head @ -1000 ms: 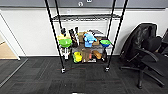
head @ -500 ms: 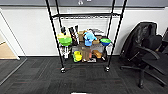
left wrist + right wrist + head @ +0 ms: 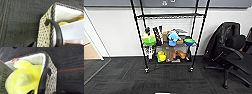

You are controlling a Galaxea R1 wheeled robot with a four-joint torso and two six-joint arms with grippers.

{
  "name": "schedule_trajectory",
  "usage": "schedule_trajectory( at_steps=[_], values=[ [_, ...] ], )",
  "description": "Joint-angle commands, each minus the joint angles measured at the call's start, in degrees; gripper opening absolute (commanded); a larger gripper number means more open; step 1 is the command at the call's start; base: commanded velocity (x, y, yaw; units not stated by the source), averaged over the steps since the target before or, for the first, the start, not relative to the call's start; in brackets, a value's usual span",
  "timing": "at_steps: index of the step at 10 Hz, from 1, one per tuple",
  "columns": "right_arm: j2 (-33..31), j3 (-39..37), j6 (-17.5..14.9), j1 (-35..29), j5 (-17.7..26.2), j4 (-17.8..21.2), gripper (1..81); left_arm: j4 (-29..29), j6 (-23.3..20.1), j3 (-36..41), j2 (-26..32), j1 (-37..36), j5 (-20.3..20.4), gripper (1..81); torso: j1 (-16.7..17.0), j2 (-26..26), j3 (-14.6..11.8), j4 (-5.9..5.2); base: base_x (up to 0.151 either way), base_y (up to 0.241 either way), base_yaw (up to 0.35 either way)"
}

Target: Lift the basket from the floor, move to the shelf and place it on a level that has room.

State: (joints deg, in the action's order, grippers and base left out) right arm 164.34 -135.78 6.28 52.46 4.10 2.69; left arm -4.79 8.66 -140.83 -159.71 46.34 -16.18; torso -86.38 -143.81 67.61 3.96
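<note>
The cream-beige speckled woven basket [image 3: 45, 32] looks coarse, with a dark, smooth, probably rubbery handle [image 3: 56, 31] and a soft matt yellow plush item [image 3: 23, 79] inside, above rough dark grey carpet floor [image 3: 116, 77] and a thin black metal-pole shelf [image 3: 169, 40].

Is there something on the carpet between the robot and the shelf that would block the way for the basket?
Nothing visible blocks it. The dark carpet in front of the shelf lies bare in the head view. An office chair stands off to the right side of the shelf, not in the path. The basket shows in the wrist views above the carpet.
</note>
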Motion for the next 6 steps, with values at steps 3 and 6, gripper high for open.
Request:
schedule_trajectory(
  at_steps=[3, 6],
  values=[
    [0.4, 0.7, 1.8, -7.8, 1.8, 0.9, 81.1, -0.2, -0.3, 0.1, -0.5, -7.6, 0.0, 81.1, 0.0, 0.0, 0.0, 0.0, 0.0, 0.0, 0.0],
    [0.8, 1.1, 1.8, -7.6, 1.8, 0.9, 1.0, -0.2, -0.6, 0.5, -0.6, -7.4, 0.0, 1.0, 0.0, 0.0, 0.0, 0.0, 0.0, 0.0, 0.0]
  ],
)
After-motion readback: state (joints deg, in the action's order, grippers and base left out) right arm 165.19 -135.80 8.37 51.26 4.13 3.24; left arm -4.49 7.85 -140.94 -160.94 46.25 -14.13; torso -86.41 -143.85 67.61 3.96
